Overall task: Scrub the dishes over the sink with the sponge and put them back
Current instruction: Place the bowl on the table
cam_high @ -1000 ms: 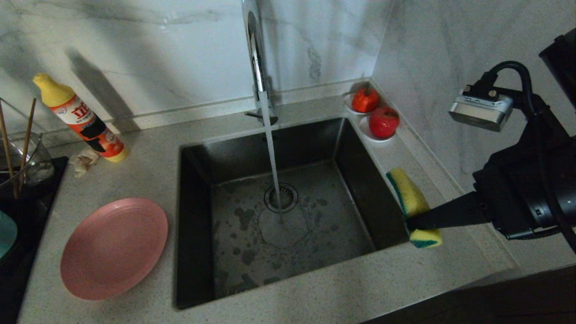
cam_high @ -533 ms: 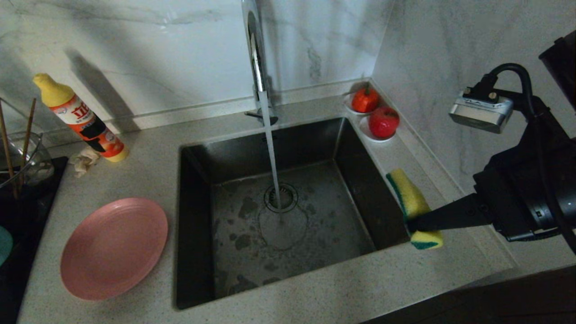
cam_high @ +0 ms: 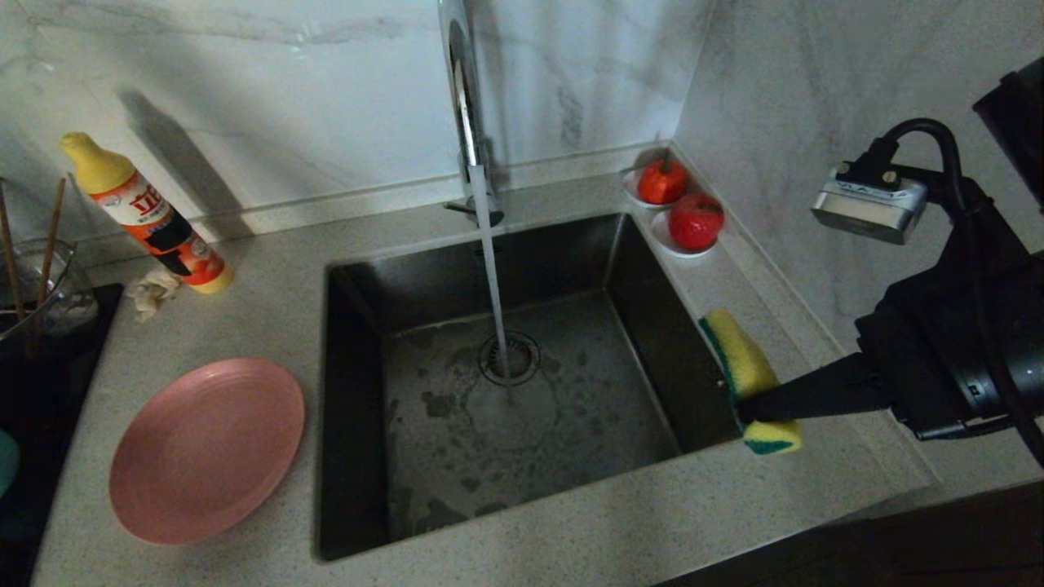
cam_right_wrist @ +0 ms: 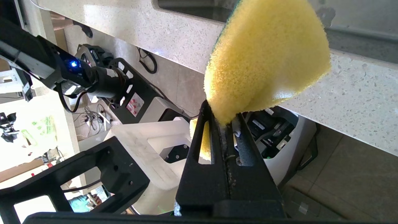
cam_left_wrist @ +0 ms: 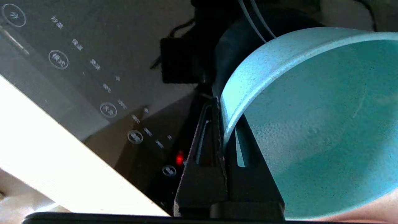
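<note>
we pinch teal bowl (cam_left_wrist: 311, 124) rim in left hand (cam_left_wrist: 222, 130), far left | right hand (cam_high: 754, 399) clamps sponge (cam_high: 746, 363) right of sink (cam_high: 506, 391)

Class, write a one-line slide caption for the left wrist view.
Left tool shut on the rim of the round teal-blue bowl, held above a glossy black cooktop panel.

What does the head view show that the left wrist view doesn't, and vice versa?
Head view only: the dark steel sink with the chrome faucet running, the matte pink plate on the counter left of it, and the right end effector shut on the yellow foam sponge at the sink's right edge.

Left wrist view only: the left end effector shut on the rim of the teal-blue round bowl.

Both: the black cooktop.
</note>
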### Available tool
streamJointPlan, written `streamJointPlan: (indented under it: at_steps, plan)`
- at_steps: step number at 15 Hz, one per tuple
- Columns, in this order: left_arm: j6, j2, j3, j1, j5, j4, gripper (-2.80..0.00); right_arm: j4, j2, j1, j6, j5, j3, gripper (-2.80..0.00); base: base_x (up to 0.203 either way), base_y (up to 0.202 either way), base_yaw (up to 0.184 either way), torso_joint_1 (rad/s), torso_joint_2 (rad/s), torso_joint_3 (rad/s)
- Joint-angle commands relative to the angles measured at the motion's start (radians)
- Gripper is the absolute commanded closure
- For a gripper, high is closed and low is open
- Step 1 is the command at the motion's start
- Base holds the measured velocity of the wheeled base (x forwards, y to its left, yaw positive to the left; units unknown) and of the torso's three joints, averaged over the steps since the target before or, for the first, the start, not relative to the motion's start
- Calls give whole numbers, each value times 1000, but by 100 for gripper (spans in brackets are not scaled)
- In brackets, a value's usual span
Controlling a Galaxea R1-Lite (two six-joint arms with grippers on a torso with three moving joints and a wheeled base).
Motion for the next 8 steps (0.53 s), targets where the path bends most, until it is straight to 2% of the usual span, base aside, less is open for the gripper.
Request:
streamJointPlan:
  at_steps: [1, 4, 5, 6, 8]
  plan:
    - [-1, 34, -15, 8, -15, 3, 0, 4, 4, 0, 1, 3, 0, 0, 0, 0, 0, 0, 0, 0]
    - [-2, 42, -27, 11, -16, 4, 0, 4, 4, 0, 1, 3, 1, 0, 0, 0, 0, 0, 0, 0]
    - [-3, 43, -32, 13, -17, 4, -230, 4, 4, 0, 1, 3, 0, 0, 0, 0, 0, 0, 0, 0]
    - [-3, 41, -36, 13, -16, 4, -280, 4, 4, 0, 1, 3, 0, 0, 0, 0, 0, 0, 0, 0]
    - [-4, 36, -43, 14, -17, 6, -280, 4, 3, 0, 1, 3, 1, 0, 0, 0, 0, 0, 0, 0]
